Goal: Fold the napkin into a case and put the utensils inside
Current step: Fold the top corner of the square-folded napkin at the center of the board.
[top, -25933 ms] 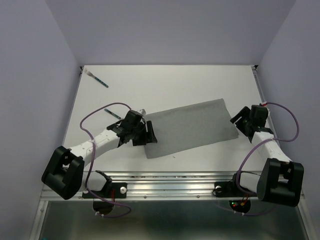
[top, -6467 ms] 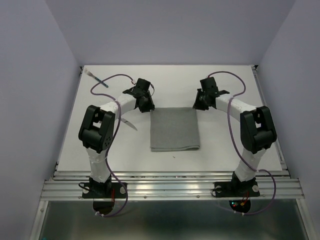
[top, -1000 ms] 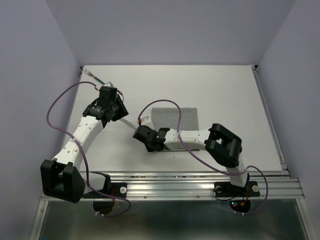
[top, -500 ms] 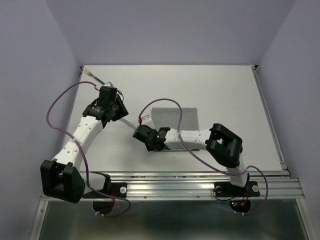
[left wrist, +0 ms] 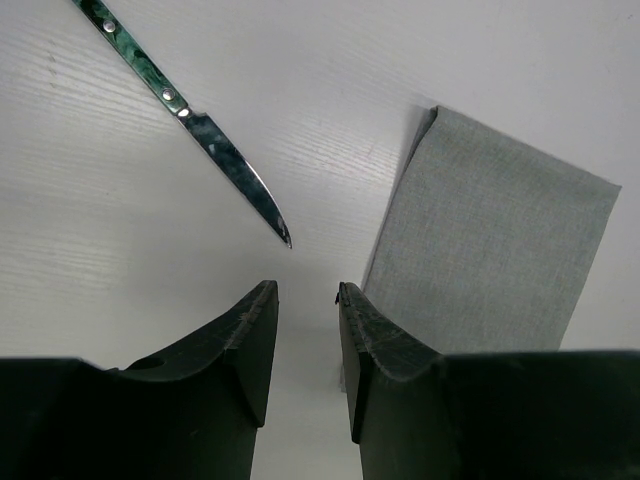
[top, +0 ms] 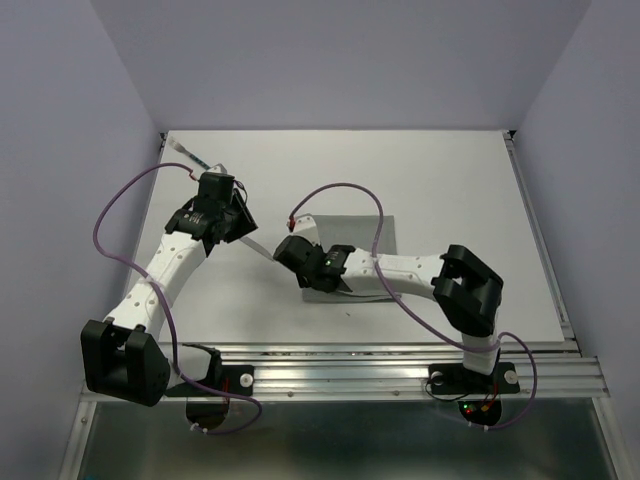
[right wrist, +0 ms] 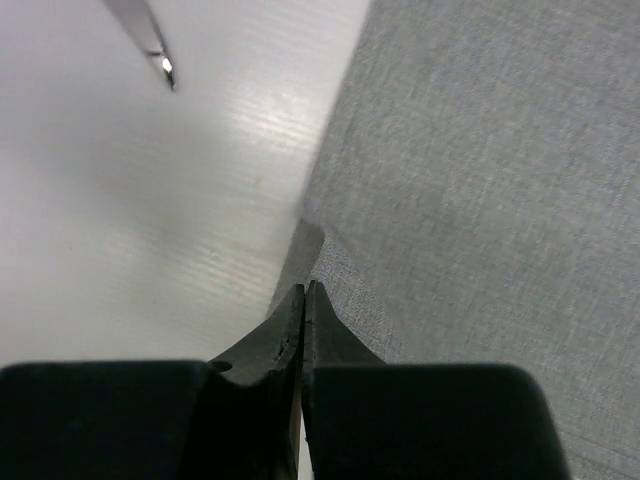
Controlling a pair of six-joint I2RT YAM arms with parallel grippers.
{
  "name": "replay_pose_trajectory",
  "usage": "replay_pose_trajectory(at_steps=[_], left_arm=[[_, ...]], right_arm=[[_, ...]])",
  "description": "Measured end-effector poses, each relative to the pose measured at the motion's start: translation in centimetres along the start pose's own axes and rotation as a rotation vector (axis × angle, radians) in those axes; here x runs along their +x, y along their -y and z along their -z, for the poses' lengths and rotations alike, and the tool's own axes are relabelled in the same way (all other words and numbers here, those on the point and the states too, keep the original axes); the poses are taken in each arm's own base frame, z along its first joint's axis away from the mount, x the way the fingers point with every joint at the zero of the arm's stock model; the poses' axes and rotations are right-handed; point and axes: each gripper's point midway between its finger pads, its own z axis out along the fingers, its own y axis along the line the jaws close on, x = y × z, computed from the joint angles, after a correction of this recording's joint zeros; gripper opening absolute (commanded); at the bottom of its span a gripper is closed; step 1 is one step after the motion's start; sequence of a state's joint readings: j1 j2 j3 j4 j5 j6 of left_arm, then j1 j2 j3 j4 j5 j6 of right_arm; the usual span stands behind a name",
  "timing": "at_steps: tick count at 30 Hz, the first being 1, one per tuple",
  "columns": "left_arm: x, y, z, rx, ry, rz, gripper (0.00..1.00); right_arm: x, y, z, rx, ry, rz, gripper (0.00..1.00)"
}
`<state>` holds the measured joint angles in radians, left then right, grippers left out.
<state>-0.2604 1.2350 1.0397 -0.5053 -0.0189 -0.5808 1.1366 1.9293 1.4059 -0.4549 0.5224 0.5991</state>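
Lying folded as a grey rectangle at the middle of the counter [top: 450, 170], the napkin [top: 350, 232] is pinched at its left edge by the right claw [right wrist: 303, 290]. A small ridge of cloth is seen drawn up to the tips, which are pressed fully together. A second ago these jaws were still partly apart and set a little further left, off the cloth. They have since been closed and carried onto the edge. From this it is judged that the edge has been seized for a further fold, by which the napkin would be narrowed towards a case. No pouch has yet been formed.

Just left of the napkin the knife [left wrist: 200, 130] is laid on the bare counter, its point turned towards the cloth and apart from it. The second utensil [top: 190, 155] is left at the far left corner, well apart from everything else. Neither has been put inside anything.

The left claw [left wrist: 305, 295] is held above the counter between knife and napkin, jaws narrowly parted and nothing between them. It has not been moved in the last second.
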Motion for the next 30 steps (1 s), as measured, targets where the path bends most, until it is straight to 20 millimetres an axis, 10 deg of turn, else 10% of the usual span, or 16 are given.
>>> replay_pose_trajectory(at_steps=[12,30], left_arm=[[0.0,0.0,0.0,0.002,-0.002,-0.006,0.42],[0.1,-0.1,0.0,0.001,-0.003,-0.016,0.42]], right_arm=[[-5.1,9.6,-3.4,0.068,0.057,-0.275,0.01],[-6.6,21.0,-5.9,0.228,0.076,-0.467,0.01]])
